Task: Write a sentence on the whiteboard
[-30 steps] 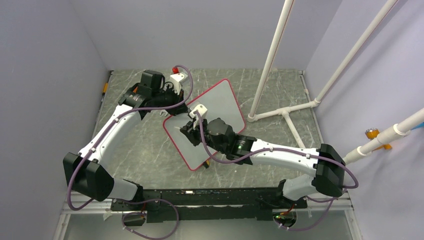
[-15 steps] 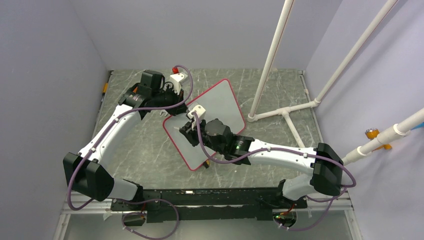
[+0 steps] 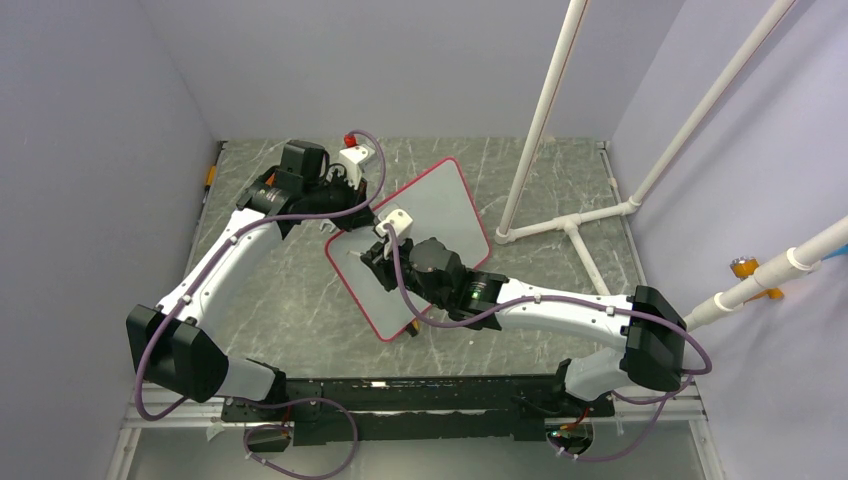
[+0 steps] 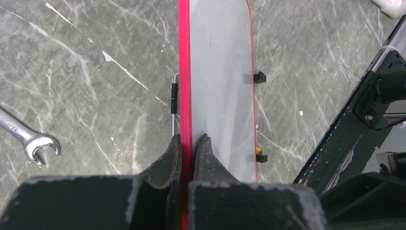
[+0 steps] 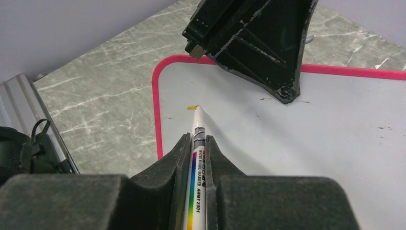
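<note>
The whiteboard (image 3: 440,205) is held at a tilt over the bench (image 3: 290,290), its red edge clamped between the closed left fingers (image 4: 196,151). A marker (image 5: 197,139) is gripped by the closed right fingers (image 5: 209,152). Its tip is set on the board just ahead of them, near a rounded corner. Of the sentence (image 5: 192,108), only one short orange stroke is seen at that tip. The writing is judged barely begun, and nearly every word is left to be written.
</note>
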